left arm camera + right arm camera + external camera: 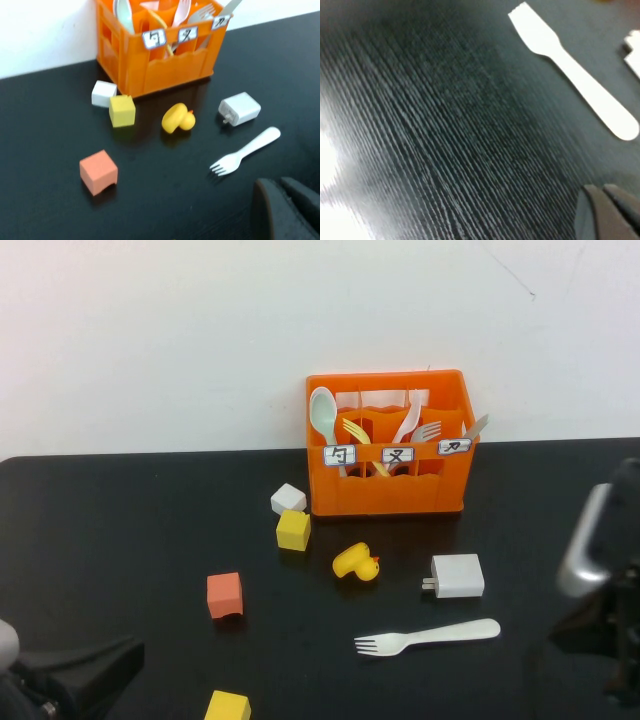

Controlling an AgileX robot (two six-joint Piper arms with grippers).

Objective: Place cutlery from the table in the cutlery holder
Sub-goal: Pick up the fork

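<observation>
High view: a white fork (428, 636) is lying flat on the table (120, 530), its long axis running nearly across the view, tines pointing to the robot's left and the handle end tilted slightly away toward the right. It is resting near the front edge, in front of a white charger (458, 576) and a yellow duck (357, 563), apart from both. The orange holder (388, 445) is standing at the back of the table against the wall, and a pink fork (408, 418) is being held upright in its middle part, beside a green spoon (322, 412) and a small yellow fork (355, 430). White (288, 499), yellow (293, 529) and orange (224, 595) blocks are lying to the left of the holder. The left gripper (280, 192) is being kept fairly high at the near left corner, jaws closed and empty. The right gripper (604, 195) is being kept at the right edge, just right of the white fork's handle, jaws likewise closed on nothing.
</observation>
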